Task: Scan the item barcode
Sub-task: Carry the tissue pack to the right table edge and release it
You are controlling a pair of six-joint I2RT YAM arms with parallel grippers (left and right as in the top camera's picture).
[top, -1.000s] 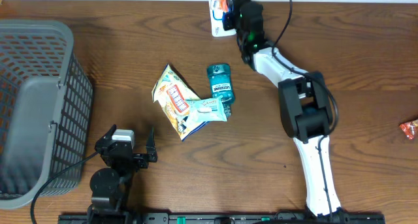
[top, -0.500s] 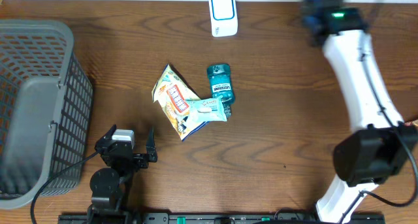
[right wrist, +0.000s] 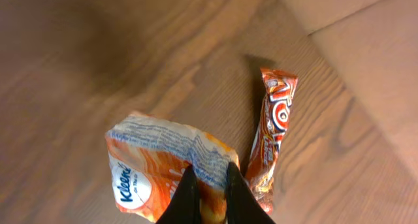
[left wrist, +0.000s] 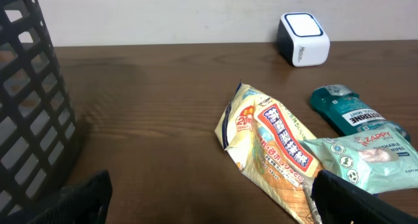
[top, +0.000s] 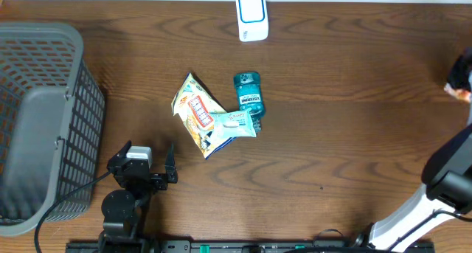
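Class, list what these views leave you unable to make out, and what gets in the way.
- Overhead: the right end effector is blurred and cut by the right edge.
- Right wrist: no barcode shows on the tissue pack; its near end is hidden by the fingers and bottom edge.
- Overhead: the wipes pack covers the lower end of the mouthwash bottle.
- Left wrist: the left edge cuts off the basket; its inside is unseen.

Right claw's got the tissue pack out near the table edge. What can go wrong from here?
1. The right claw seems to pinch the Kleenex pack by one soft edge only. The pack may slip out or swing on a fast move.
2. The red candy bar lies just beside the pack, close to what looks like the edge of the table. A low pass or set-down here might nudge it off.
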